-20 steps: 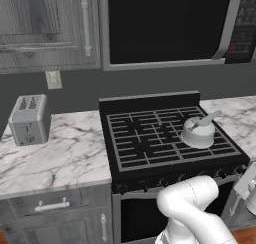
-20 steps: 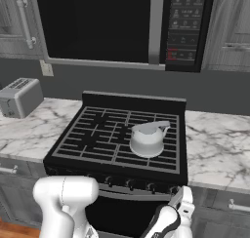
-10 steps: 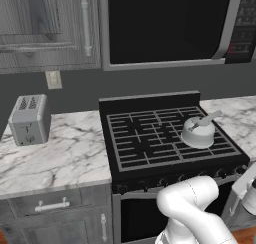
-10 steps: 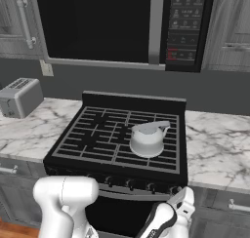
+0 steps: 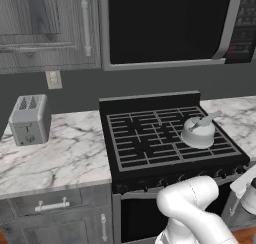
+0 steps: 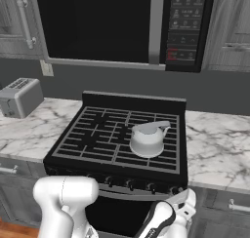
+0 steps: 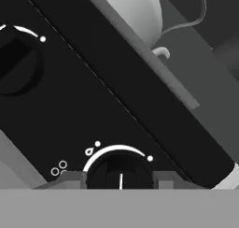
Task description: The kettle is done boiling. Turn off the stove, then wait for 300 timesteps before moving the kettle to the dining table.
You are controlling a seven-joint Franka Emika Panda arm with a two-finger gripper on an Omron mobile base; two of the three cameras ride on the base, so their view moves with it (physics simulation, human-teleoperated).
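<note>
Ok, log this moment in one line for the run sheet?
phase: stove shutoff | gripper astride front knob | kettle on right burner grate | not moved

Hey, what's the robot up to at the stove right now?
The gripper is down at the stove's front panel, its fingertips on either side of a black knob, apparently gripping it to shut off the burner. The kettle sits on the grates at the front right, untouched. A toaster stands on the marble counter to the left.
</note>
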